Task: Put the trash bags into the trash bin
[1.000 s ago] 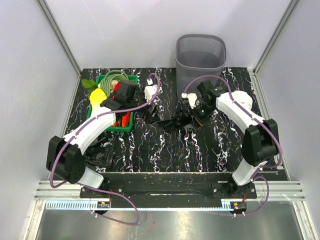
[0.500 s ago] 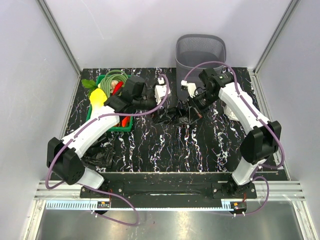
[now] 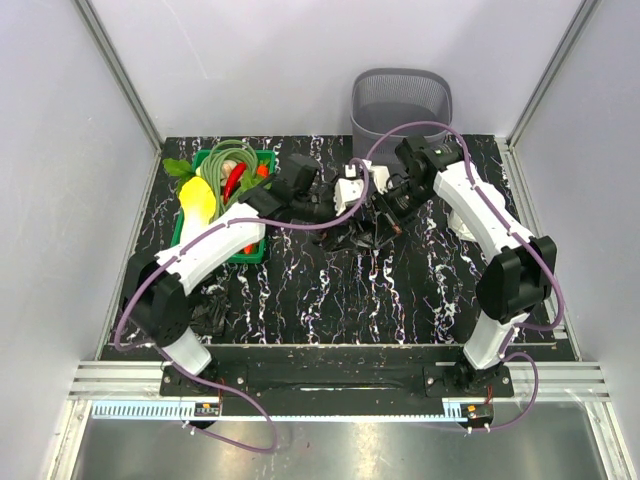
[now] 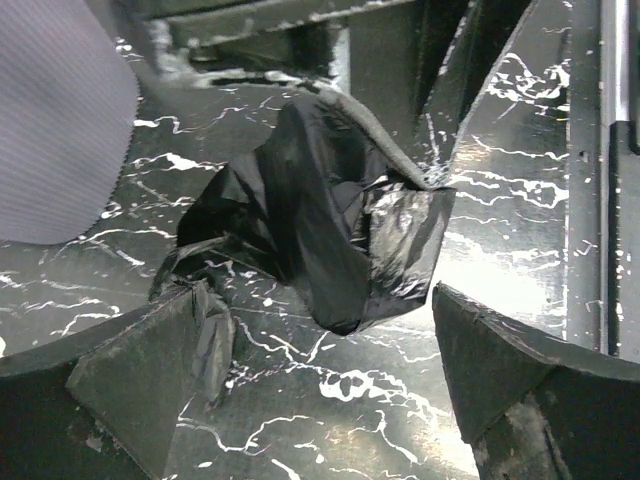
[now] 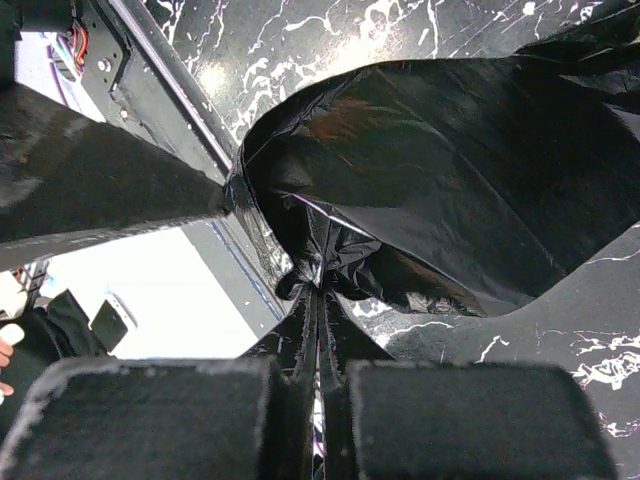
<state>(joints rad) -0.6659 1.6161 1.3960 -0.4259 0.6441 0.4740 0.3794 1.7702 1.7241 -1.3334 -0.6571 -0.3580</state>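
Black trash bag (image 5: 450, 170) is pinched tight in the fingers of the right gripper (image 5: 318, 345), while the left gripper (image 4: 318, 345) gapes wide, facing it

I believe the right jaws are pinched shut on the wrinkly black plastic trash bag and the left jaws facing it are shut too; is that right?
Not quite: the left jaws facing the wrinkly black plastic trash bag stand wide open, as the left wrist view shows. The right jaws are indeed pinched shut on it.

Trash bag (image 3: 357, 236) before trash bin (image 3: 401, 108); crate (image 3: 268, 156) left; another bag (image 3: 208, 312) near-left.
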